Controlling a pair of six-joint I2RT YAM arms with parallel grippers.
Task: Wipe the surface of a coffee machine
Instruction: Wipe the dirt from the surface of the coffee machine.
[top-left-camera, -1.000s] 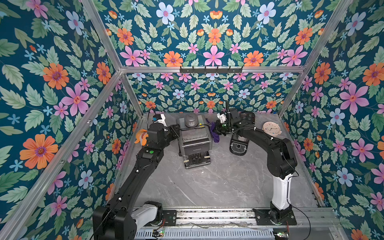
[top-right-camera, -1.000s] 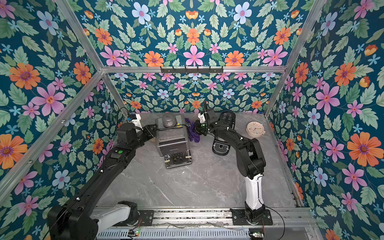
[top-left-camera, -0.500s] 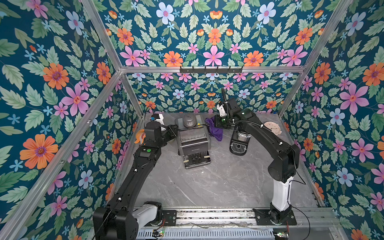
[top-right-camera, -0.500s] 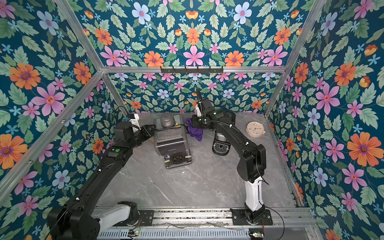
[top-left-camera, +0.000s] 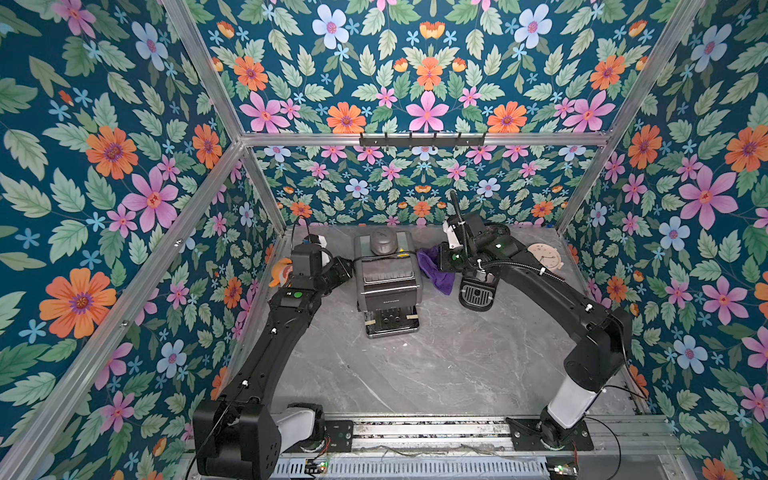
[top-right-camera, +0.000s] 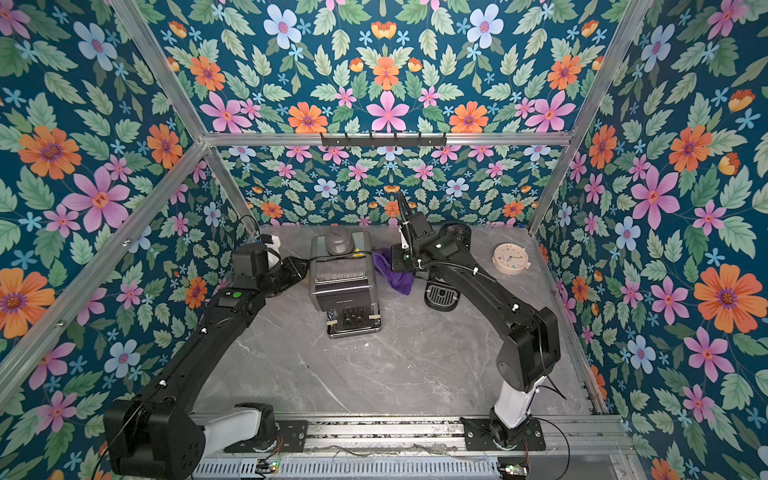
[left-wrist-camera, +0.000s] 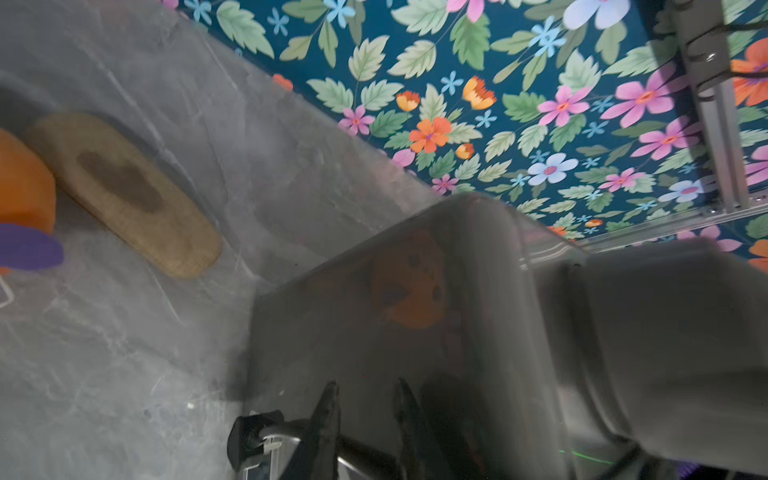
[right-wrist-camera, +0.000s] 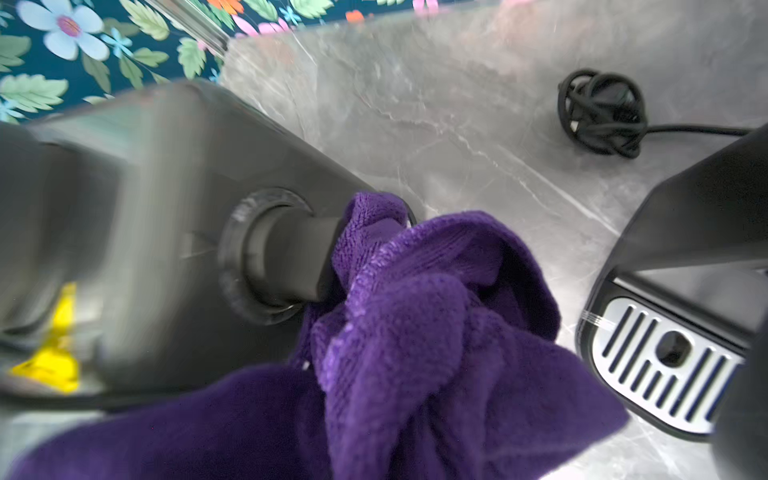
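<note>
The grey coffee machine (top-left-camera: 386, 282) (top-right-camera: 343, 282) stands at the back middle of the table. My right gripper (top-left-camera: 441, 262) is shut on a purple cloth (top-left-camera: 434, 272) (right-wrist-camera: 415, 340). The cloth is bunched against a black round knob (right-wrist-camera: 286, 257) on the machine's right side (right-wrist-camera: 166, 208) and hides the fingers. My left gripper (top-left-camera: 347, 270) (left-wrist-camera: 365, 382) rests at the machine's glossy left side (left-wrist-camera: 415, 332). Its two dark fingers (left-wrist-camera: 328, 415) stand a little apart, and a chrome rod (left-wrist-camera: 282, 432) crosses behind them. Whether they clamp anything is unclear.
A black drip tray with a slotted metal grate (top-left-camera: 477, 295) (right-wrist-camera: 665, 361) lies right of the cloth. A round clock (top-left-camera: 545, 256) and a coiled black cord (right-wrist-camera: 598, 112) sit at the back right. An oval wooden board (left-wrist-camera: 124, 191) and an orange object (top-left-camera: 280, 270) lie by the left wall.
My right gripper, with the cloth, moved up and back beside the machine, then came down and forward again along its right side. The left arm has barely shifted.
</note>
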